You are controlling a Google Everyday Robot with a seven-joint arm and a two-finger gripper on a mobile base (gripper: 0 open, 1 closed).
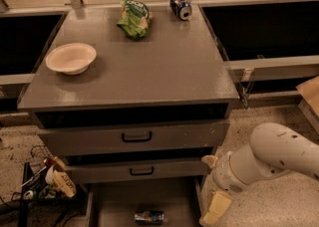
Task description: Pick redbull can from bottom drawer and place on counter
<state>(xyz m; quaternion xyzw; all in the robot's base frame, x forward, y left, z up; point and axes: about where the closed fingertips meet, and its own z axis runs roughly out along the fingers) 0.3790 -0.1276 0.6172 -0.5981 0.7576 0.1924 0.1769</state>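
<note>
Redbull can (148,216) on its side in the open bottom drawer (119,201).
It lies left of the lower finger, well apart; the gripper (209,189) hangs outside the drawer's right wall, fingers (215,209) spread and empty, white arm (271,154) reaching in from the right.

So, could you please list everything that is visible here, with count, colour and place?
counter: 1, grey, top of the cabinet
bowl: 1, white, left part of the counter
snack bag: 1, green, back of the counter
fat can: 1, blue, on its side, back right of the counter
handled drawers: 2, grey with black handles, under the counter
bottom drawer: 1, grey, lowest, pulled open
redbull can: 1, silver and blue, lying in the bottom drawer
clutter: several pieces, mixed colours, floor left of the cabinet
arm: 1, white, low, right of the cabinet
pincer: 1, cream, beside the bottom drawer's right wall, apart from the redbull can
</note>
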